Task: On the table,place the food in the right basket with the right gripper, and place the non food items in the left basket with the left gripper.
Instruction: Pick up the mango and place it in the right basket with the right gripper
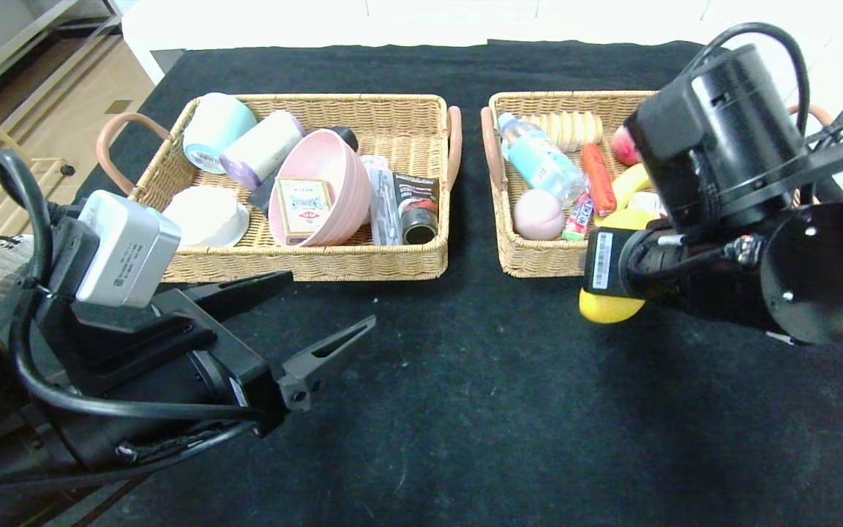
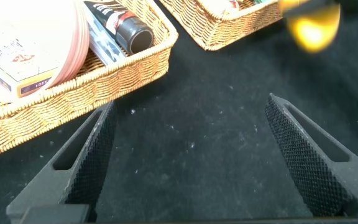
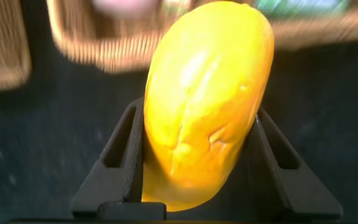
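My right gripper (image 3: 197, 124) is shut on a yellow mango (image 3: 207, 99) and holds it above the black table just in front of the right basket (image 1: 538, 265). In the head view the mango (image 1: 607, 307) shows below the wrist camera. The right basket holds a water bottle (image 1: 542, 162), a sausage (image 1: 598, 178), a pink ball (image 1: 538, 214), a banana and other food. My left gripper (image 1: 319, 311) is open and empty, low over the table in front of the left basket (image 1: 363, 263). That basket holds a pink bowl (image 1: 334, 179), a card box (image 1: 303, 208), cups and a black roll.
The black tablecloth (image 1: 451, 410) spreads bare before both baskets. The left basket's front corner (image 2: 160, 53) lies just beyond my left fingers. A floor and shelf lie off the table's far left edge.
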`<action>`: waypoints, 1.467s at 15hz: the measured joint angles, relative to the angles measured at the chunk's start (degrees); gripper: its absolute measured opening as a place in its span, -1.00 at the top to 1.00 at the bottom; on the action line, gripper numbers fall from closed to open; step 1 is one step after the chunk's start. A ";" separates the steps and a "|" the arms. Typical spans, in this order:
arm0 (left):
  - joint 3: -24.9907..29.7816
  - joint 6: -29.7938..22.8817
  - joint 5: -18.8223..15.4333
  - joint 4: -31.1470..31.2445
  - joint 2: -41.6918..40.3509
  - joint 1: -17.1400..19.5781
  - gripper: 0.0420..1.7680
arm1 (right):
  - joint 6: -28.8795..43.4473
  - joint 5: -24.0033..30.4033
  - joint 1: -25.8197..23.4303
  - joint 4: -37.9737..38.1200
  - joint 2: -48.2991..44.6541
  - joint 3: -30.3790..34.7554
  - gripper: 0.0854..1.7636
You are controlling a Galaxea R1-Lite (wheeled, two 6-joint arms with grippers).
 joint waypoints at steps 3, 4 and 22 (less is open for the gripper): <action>0.06 0.01 0.00 0.00 0.07 0.00 -0.94 | -2.19 -0.11 -4.50 -0.22 0.41 -5.33 -0.07; 0.09 0.01 0.00 -0.01 0.07 0.00 -0.94 | -2.39 -0.13 -5.94 -0.28 0.85 -6.46 -0.07; 0.20 0.01 0.00 0.00 0.29 -0.17 -0.94 | -6.28 -0.17 -15.27 -22.44 9.29 -8.44 -0.07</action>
